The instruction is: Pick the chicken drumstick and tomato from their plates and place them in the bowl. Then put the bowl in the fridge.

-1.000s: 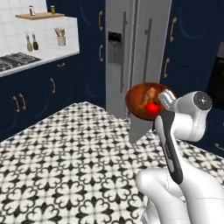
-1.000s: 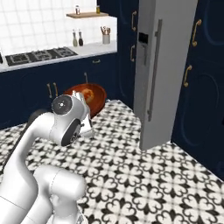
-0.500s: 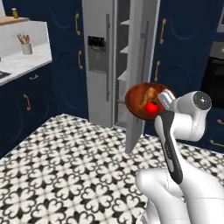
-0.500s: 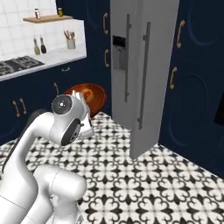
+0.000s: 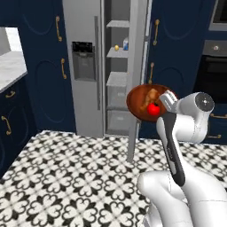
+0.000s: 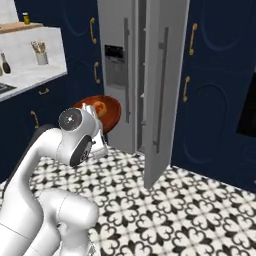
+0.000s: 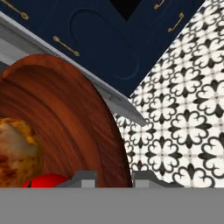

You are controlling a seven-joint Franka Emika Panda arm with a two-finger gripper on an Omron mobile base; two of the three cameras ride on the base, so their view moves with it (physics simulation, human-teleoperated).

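Left base view showed that the base had swung round to face the open fridge (image 5: 95, 66), while the end effector (image 7: 113, 177) stayed clamped on the rim of the bowl (image 5: 142, 101), which carried the drumstick (image 5: 150, 95) and tomato (image 5: 154, 109), with a couple of items on the fridge shelving.

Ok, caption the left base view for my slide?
Gripper holds the bowl with drumstick and tomato in front of the open fridge.
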